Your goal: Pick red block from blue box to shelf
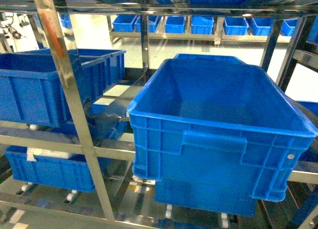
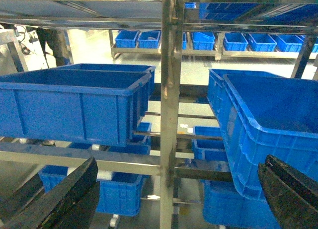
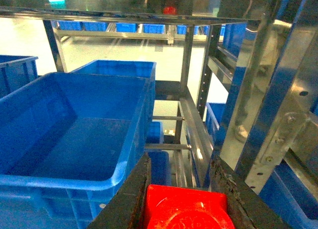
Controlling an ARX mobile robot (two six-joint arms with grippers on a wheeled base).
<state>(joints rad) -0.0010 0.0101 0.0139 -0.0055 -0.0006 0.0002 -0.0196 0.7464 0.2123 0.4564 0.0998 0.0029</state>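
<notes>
Red block [image 3: 186,209]: sits between the two dark fingers of the right gripper [image 3: 184,199], at the bottom edge of the right wrist view; its glossy top with a round stud faces the camera.
Right gripper: clenched on the block, one finger [image 3: 130,196] against its left side and the other against its right.
Left gripper [image 2: 174,199]: released; its two black fingers [image 2: 64,199] stand far apart at the lower corners of the left wrist view, nothing between them.
Shelf [image 1: 67,105]: shiny steel uprights and tiers fill all three views; in the right wrist view a silver upright rises just right of the held block.
Crates: a big bright blue crate [image 1: 218,134] sits on the rack at centre-right of the head view, interior bare; the same crate lies left of the right gripper.
Blue box: visible in all three views.
</notes>
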